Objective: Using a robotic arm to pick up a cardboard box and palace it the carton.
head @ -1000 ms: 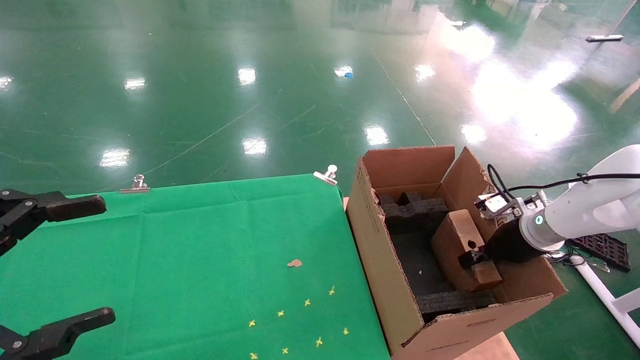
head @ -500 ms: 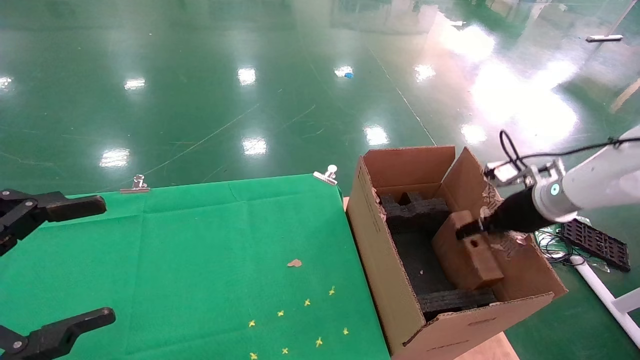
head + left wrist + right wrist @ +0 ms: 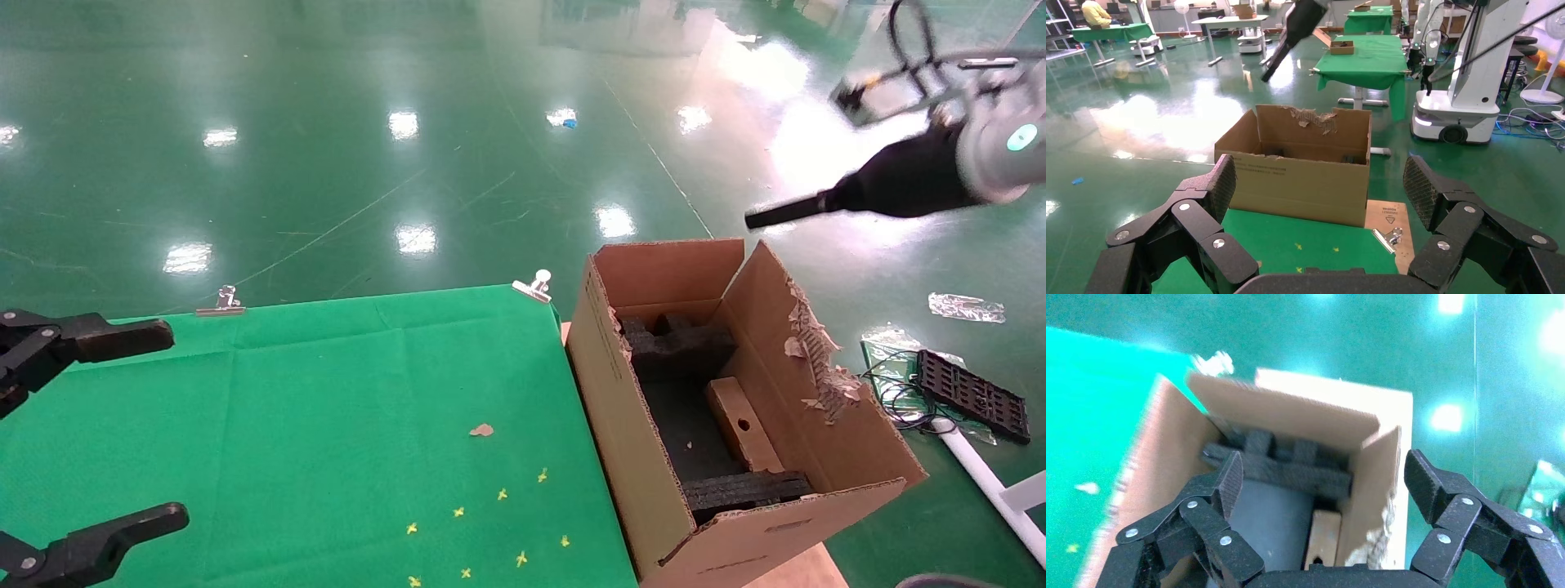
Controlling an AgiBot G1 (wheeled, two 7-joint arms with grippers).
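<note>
A: Where's the cardboard box (image 3: pixel 742 424)?
B: On edge inside the carton (image 3: pixel 629 425), seemingly against the right wall. Right claw (image 3: pixel 1321 478) hangs spread and empty above.
A: Next?
B: Placing looks done; retreat. Left claw (image 3: pixel 1318 187), spread, idles over the desk (image 3: pixel 327 425).

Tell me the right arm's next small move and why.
Probably just retreat to a parked pose. The cardboard box already stands inside the carton, against its side wall, and the right gripper is open, empty and well above it. The left gripper idles, open, over the table.

Brown carton (image 3: pixel 645 457), black foam (image 3: pixel 678 347), green cloth (image 3: pixel 327 408)
</note>
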